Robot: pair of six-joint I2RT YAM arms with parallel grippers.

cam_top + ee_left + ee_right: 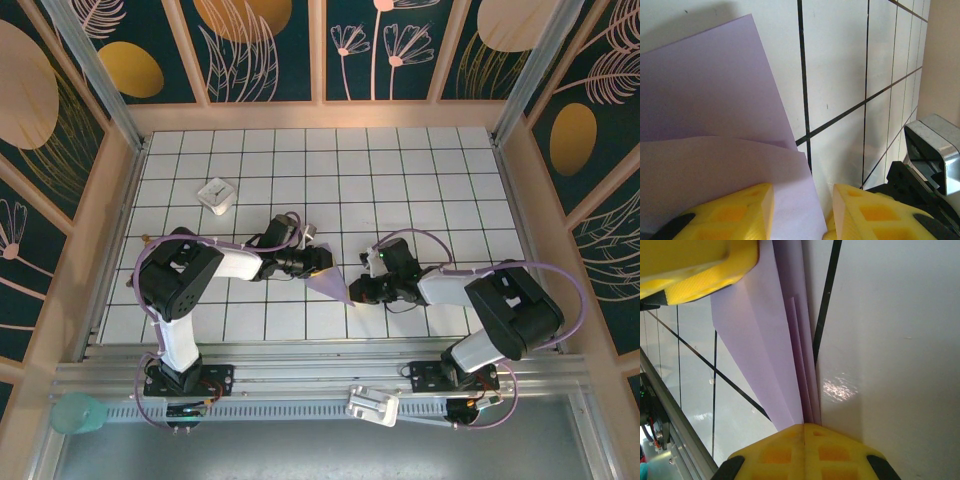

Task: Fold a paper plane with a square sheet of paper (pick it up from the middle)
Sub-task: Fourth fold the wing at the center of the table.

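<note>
My right gripper (805, 426) is pinched tight on the right tip of the folded paper (330, 283), near-centre. My left gripper (802, 192) stands apart astride its left edge. I'd hold the layers aligned — creasing slowly, without tugging.

My left hand (802, 190) has bright yellow fingers (740, 215), the paper (705, 100) is plain lavender, the tabletop (400, 170) white with a black grid, the walls (270, 60) teal with gold ovals

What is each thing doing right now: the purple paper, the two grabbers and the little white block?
purple paper, folded in layers, stretched between both grippers
right gripper, shut on the purple paper
left gripper, jaws apart, paper running between them
white block, untouched, off on its own
</note>
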